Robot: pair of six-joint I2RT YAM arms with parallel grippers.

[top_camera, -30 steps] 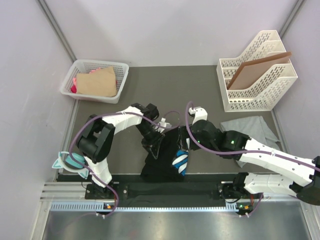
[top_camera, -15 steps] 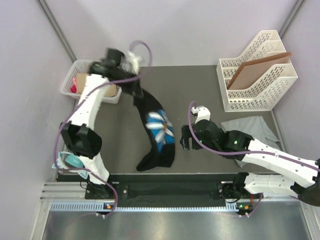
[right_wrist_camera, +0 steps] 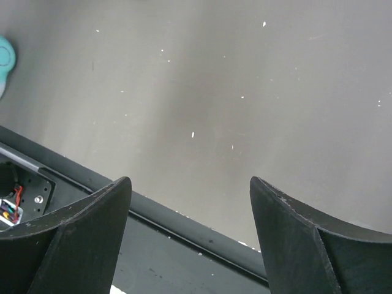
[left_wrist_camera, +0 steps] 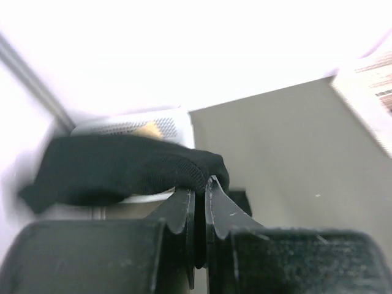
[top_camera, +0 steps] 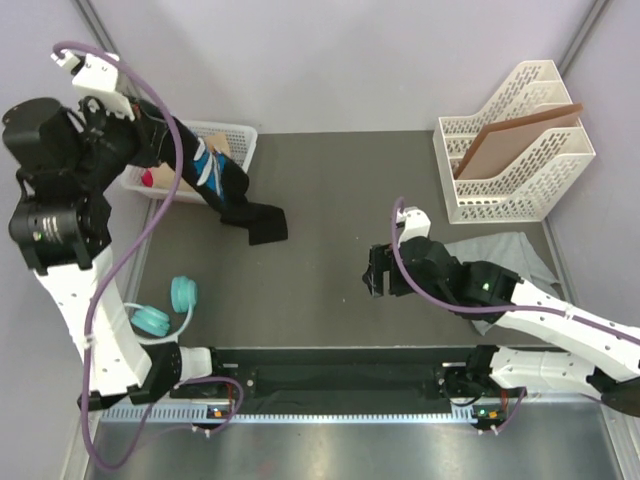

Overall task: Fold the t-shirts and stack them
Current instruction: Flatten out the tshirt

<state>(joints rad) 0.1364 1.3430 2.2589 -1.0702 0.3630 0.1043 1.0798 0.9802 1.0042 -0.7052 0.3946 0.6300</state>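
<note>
The black t-shirt (top_camera: 218, 185) with a blue-and-white print hangs from my left gripper (top_camera: 158, 140), raised high at the far left over the white basket (top_camera: 240, 140); its lower end rests on the table. In the left wrist view the gripper (left_wrist_camera: 199, 184) is shut on the black cloth (left_wrist_camera: 122, 168). The light grey t-shirt (top_camera: 515, 255) lies crumpled at the right, partly under my right arm. My right gripper (top_camera: 378, 272) is open and empty over bare table, as the right wrist view (right_wrist_camera: 190, 190) shows.
The basket holds a brown piece and pink cloth (top_camera: 148, 178). A white file rack (top_camera: 510, 150) with a brown board (top_camera: 515, 135) stands at the back right. Teal headphones (top_camera: 165, 308) lie near the front left. The table's front rail (right_wrist_camera: 184, 226) is just below the right gripper.
My left arm has swung up and far left, pulling the black t-shirt off the table's middle towards the basket. The right gripper stayed open and shifted slightly. Teal headphones are now uncovered.
</note>
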